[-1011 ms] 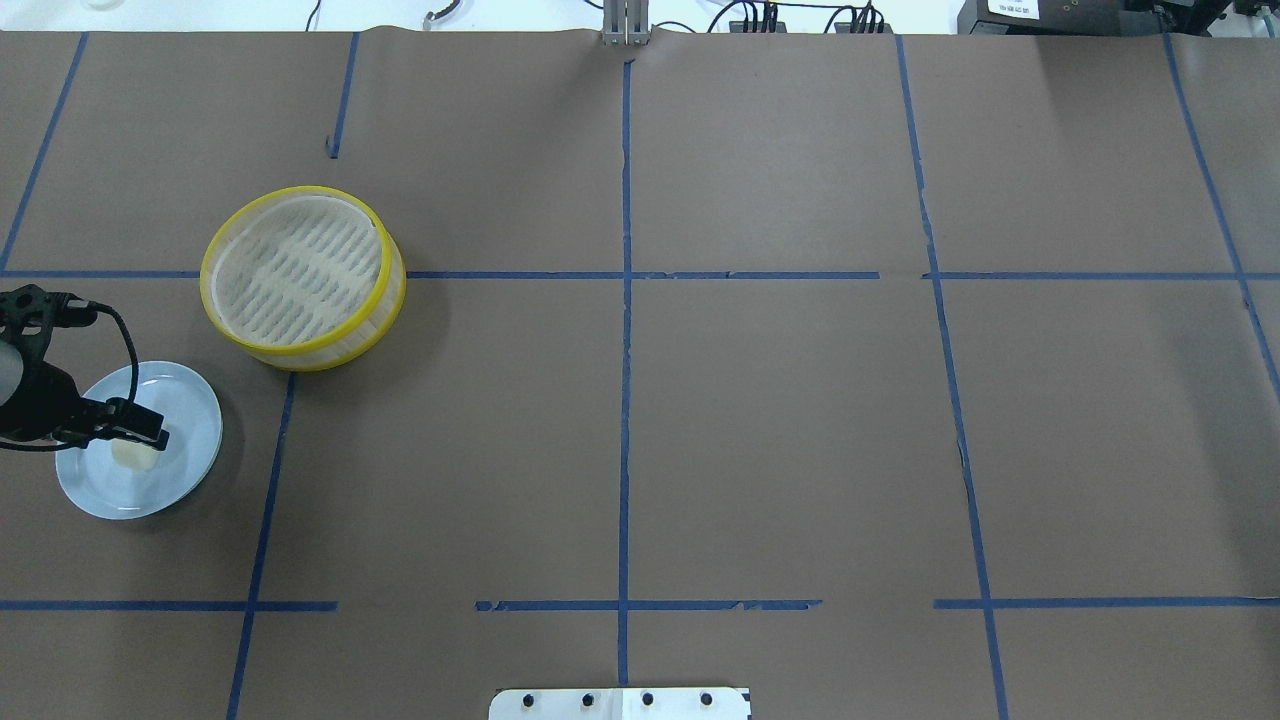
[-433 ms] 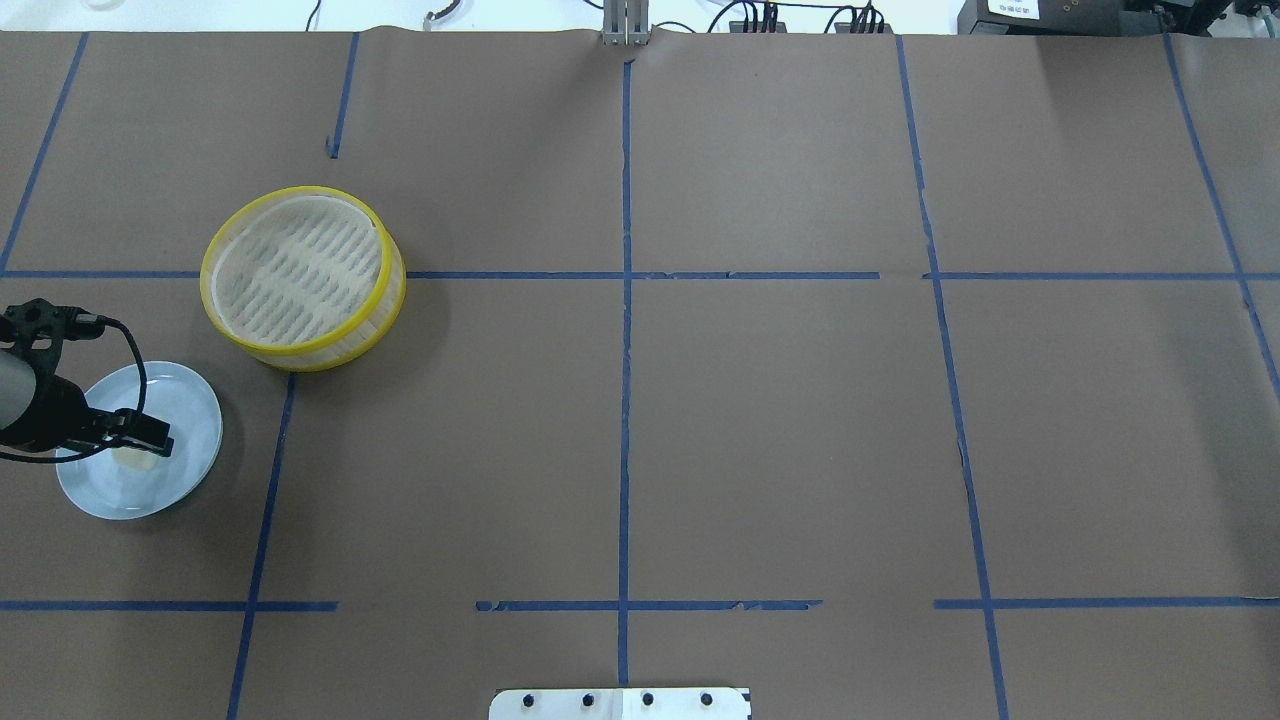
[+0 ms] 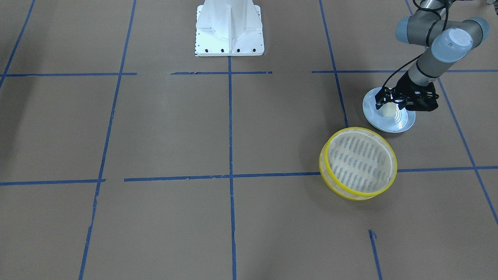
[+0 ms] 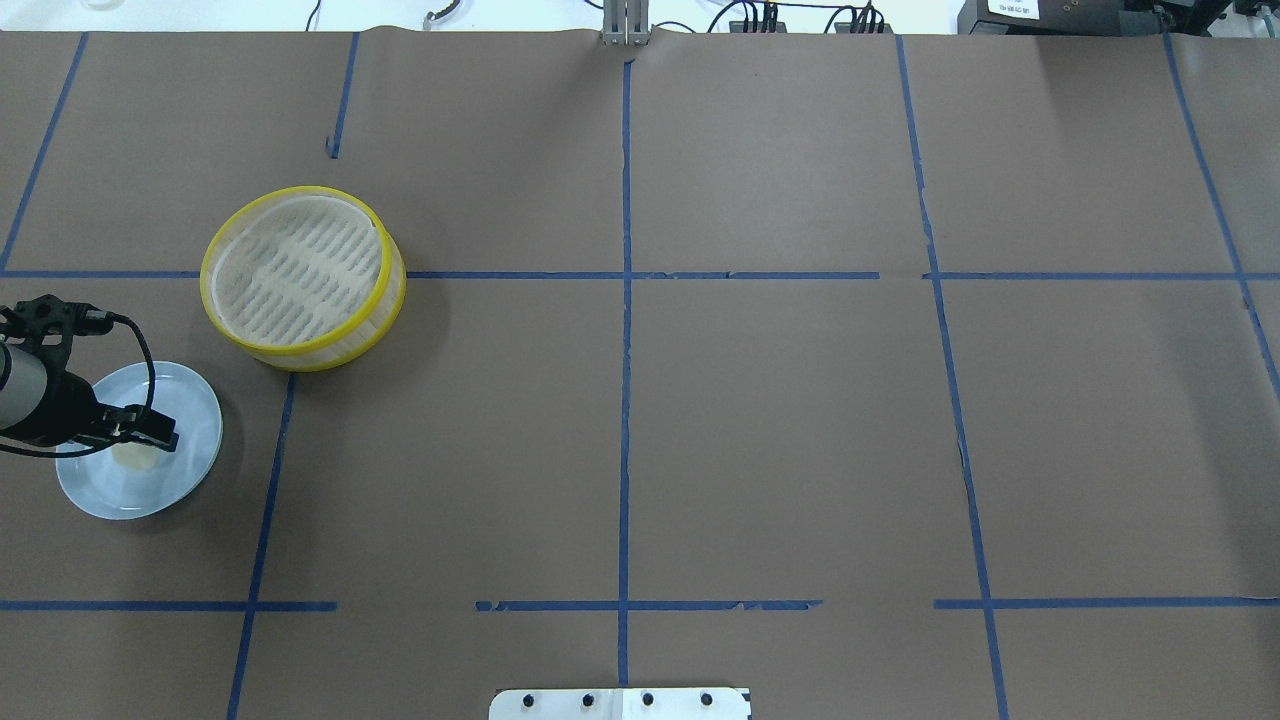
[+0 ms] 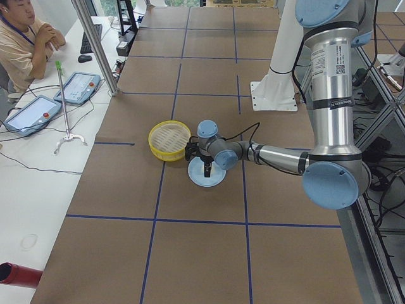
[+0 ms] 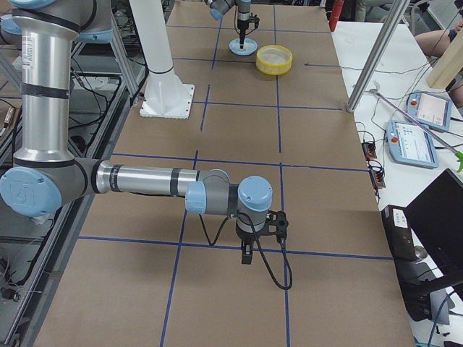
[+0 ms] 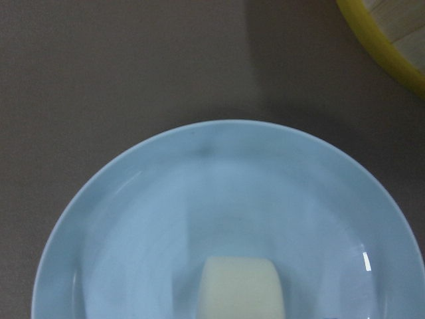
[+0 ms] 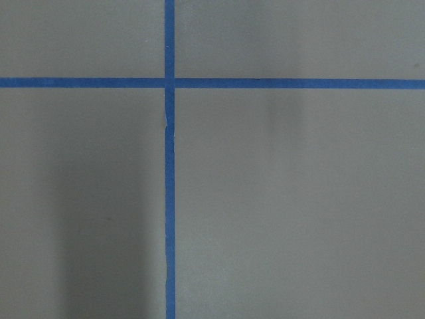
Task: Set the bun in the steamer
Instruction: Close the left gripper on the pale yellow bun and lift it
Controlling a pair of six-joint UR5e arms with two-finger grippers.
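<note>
The bun (image 4: 133,458) is a small cream-white lump on a pale blue plate (image 4: 195,470) at the table's left side. It also shows in the front view (image 3: 389,112) and at the bottom of the left wrist view (image 7: 240,289). My left gripper (image 3: 390,105) is open just above the bun, with a black finger on each side of it. The steamer (image 4: 300,275) is empty, with yellow rims and a slotted floor, and stands just beyond the plate. My right gripper (image 6: 246,254) shows only in the right side view, and it is open.
Blue tape lines divide the brown table cover into squares. The robot's white base (image 3: 229,27) stands at the middle of the near edge. An operator (image 5: 22,38) sits at the far side, beside tablets (image 5: 76,87) and a metal post (image 5: 95,44).
My left gripper has come down closer over the bun on the plate. The bun, plate and steamer have not moved.
</note>
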